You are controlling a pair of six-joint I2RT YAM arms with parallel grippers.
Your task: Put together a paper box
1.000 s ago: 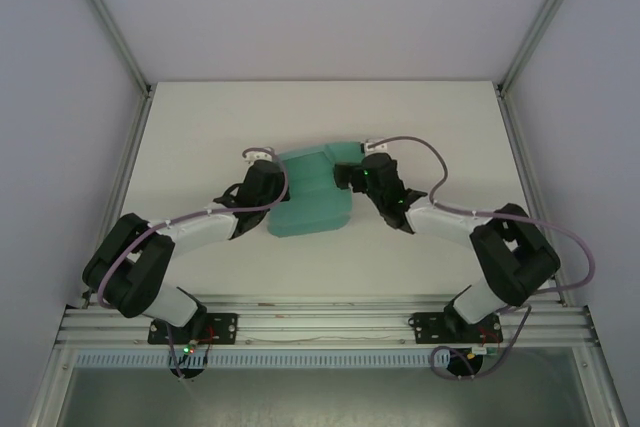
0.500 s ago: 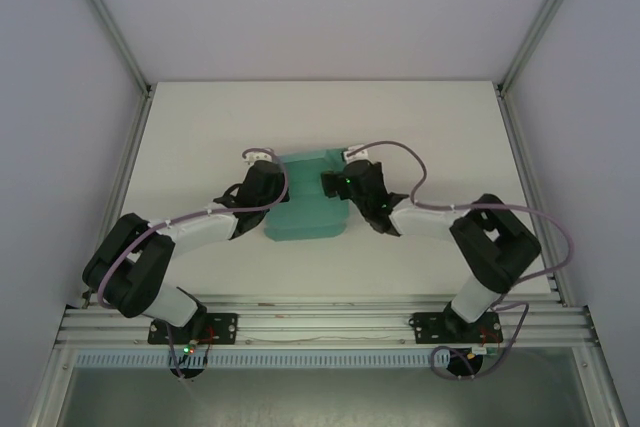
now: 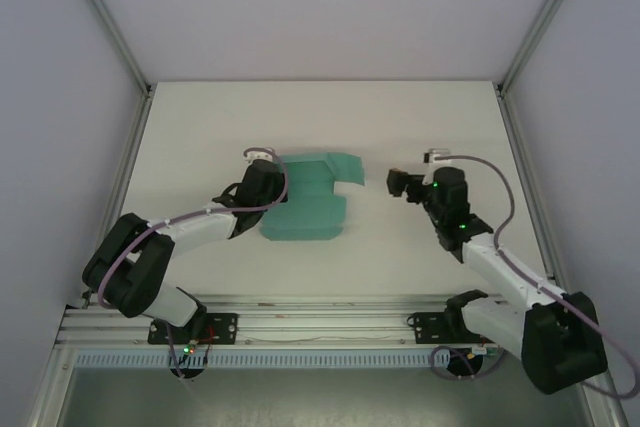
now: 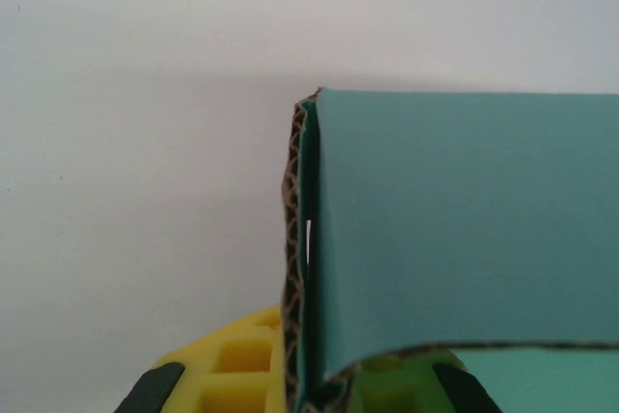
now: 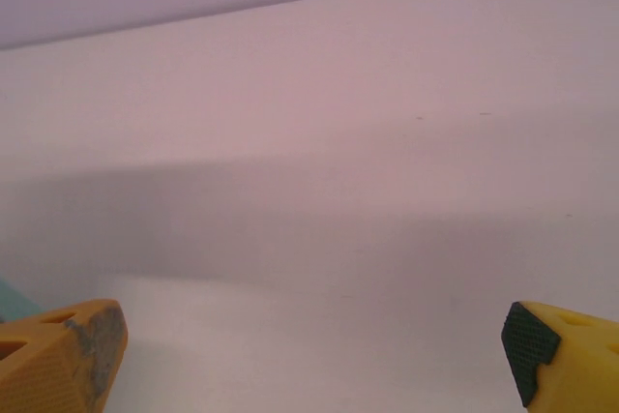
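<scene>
Top view. Left gripper [image 3: 270, 190] sits at the 9 o'clock edge of the paper box [image 3: 308, 205], jaws pinched narrow on that edge. Left wrist view agrees: yellow fingers [image 4: 237, 365] closed on the card. Its brown fluted edge [image 4: 292, 268] stands upright between them, and a teal panel [image 4: 464, 220] folds over toward 3 o'clock.

Box lies on the white table [image 3: 200, 137], just left of centre and partly folded. One flap [image 3: 345, 165] juts out at its 1 o'clock corner.

Right gripper [image 3: 393, 184] is at the box's 3 o'clock, apart from it, touching nothing. Right wrist view: pads [image 5: 63, 360] spread wide, bare table between them. Teal sliver [image 5: 10, 299] at the 9 o'clock frame edge.
</scene>
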